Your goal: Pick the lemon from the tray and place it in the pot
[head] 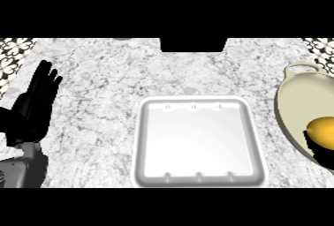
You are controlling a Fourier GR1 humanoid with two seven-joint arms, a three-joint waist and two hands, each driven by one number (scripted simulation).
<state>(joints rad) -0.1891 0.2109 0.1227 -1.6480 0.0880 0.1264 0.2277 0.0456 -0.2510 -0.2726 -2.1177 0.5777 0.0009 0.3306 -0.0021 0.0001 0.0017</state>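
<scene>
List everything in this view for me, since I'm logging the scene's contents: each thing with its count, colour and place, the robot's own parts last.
tray: one, white, centre of the counter, nothing in it
pot: one, cream, right edge, partly cut off, handle at its far end
lemon: one, yellow, over the pot's inside, at the right edge
counter: one, grey-white marble, under everything
left hand: one, black, left edge, open, fingers up, resting
right hand: one, black, right edge under the lemon, mostly cut off
</scene>
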